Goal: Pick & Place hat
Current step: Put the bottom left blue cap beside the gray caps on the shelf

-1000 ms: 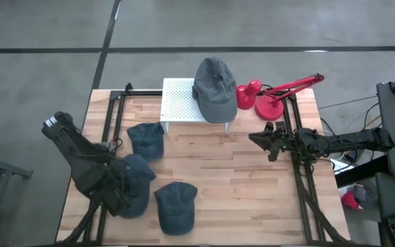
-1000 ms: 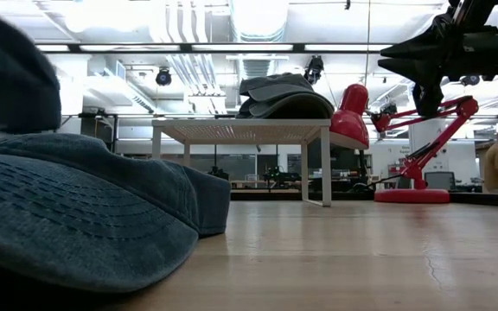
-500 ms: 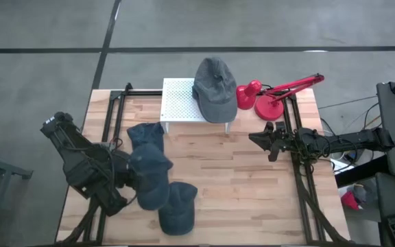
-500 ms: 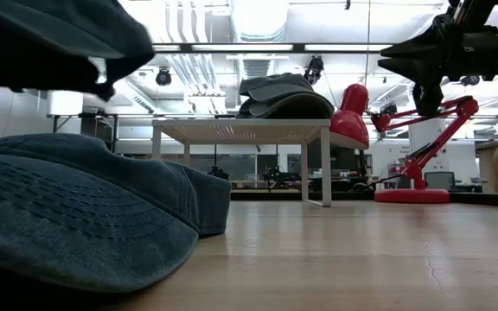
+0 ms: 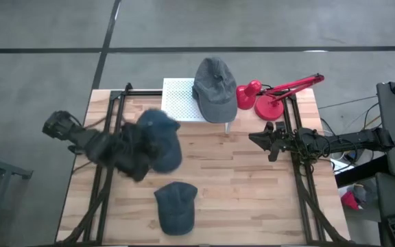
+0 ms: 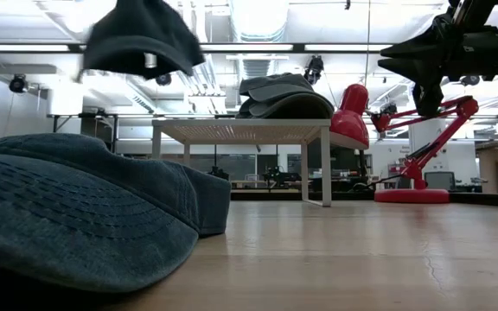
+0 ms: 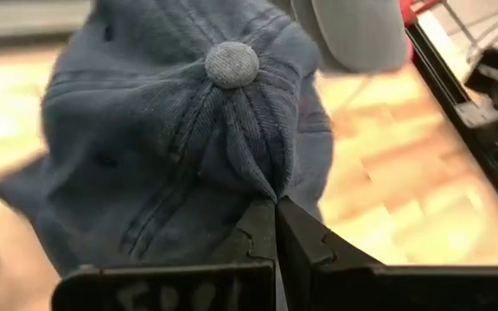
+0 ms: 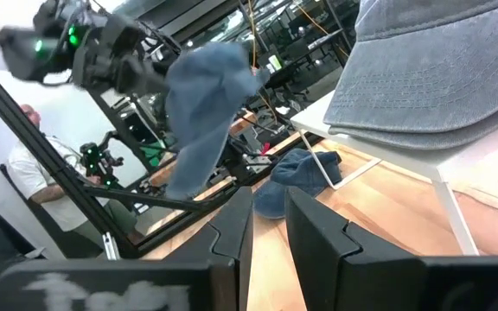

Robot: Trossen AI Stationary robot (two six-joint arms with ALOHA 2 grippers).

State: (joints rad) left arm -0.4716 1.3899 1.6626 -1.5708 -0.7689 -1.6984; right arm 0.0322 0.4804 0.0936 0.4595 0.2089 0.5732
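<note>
The left tool [image 7: 275, 207] pinches the crown of a blue denim cap [image 5: 158, 139], holding it above the wooden tabletop [image 5: 252, 192] just before the white perforated stand [image 5: 179, 101] bearing a grey cap [image 5: 214, 86].

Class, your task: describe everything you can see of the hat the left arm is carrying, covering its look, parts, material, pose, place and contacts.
The carried hat is a blue cap of faded, denim-like cloth, with stitched panels meeting at a cloth-covered button on top. The left gripper is shut on a pinched fold of its crown, so it hangs in the air, clear of the wooden table. From above it sits near the white stand, with a grey hat resting there. Only the gripper's fingers touch it.
</note>
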